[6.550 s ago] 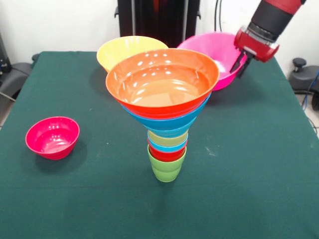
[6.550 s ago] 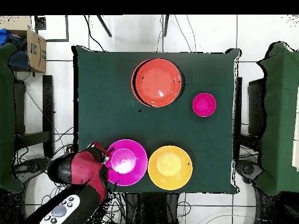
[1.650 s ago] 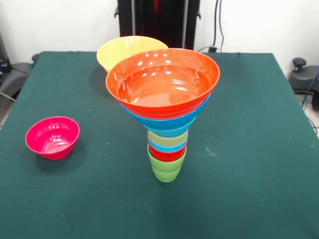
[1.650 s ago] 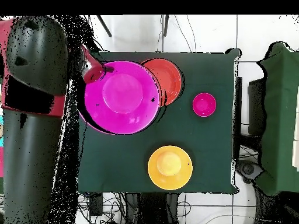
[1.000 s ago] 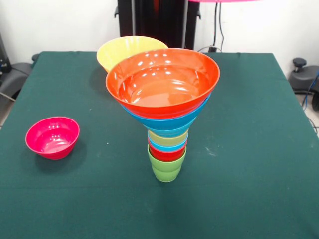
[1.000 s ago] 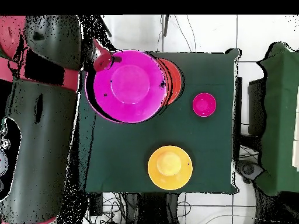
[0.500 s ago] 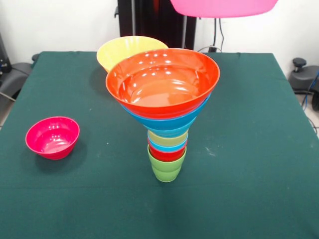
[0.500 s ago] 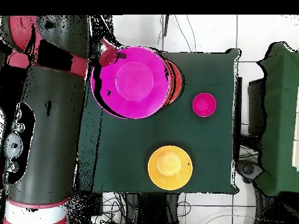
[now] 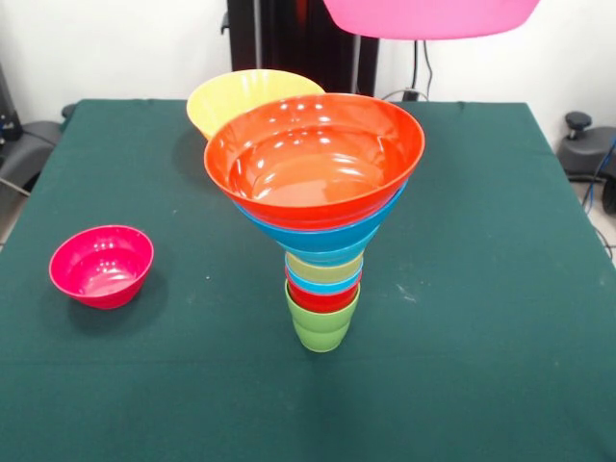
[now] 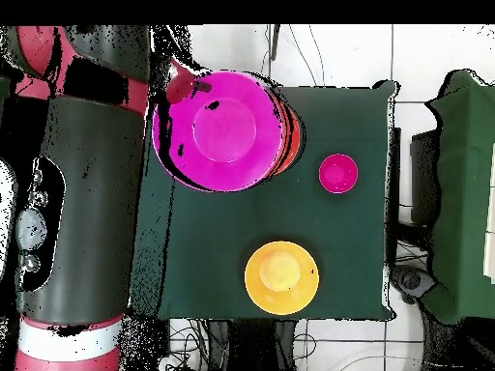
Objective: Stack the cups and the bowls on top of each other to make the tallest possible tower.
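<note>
The large glossy pink plastic bowl (image 9: 430,16) is cut by the front view's top edge, and from overhead it hides most of the wide red-orange bowl (image 10: 292,133) and the tower under it.

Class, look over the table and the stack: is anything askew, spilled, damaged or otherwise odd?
Nothing is spilled or broken. The tower stands upright but top-heavy: its wide red-orange bowl sits high above a narrow lime green cup. The large pink bowl hangs in the air above it, not yet stacked.
</note>
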Robot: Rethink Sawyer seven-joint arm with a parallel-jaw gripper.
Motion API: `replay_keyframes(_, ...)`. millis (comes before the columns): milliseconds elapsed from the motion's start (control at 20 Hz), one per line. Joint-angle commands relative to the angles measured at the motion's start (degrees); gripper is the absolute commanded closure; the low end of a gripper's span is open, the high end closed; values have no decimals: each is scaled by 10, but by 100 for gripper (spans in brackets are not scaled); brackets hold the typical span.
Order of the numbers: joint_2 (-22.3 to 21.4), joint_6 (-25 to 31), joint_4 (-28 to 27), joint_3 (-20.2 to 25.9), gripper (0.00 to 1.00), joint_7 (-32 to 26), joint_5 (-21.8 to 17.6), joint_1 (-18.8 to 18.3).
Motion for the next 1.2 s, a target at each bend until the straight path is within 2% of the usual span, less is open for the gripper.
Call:
replay_keyframes(50, 1, 50, -20, 41, 100, -64, -14, -14)
replay_keyframes(450, 7, 45, -39, 46, 100, -86, -10, -29)
replay_keyframes(650, 20, 49, -67, 51, 100, -102, 3, -48)
replay_keyframes(800, 20, 34, -62, 55, 100, -102, -2, -47)
replay_keyframes(1000, 25, 48, -85, 46, 100, -109, 3, -57)
replay_keyframes(1200, 38, 25, -88, 53, 100, -112, 1, -67)
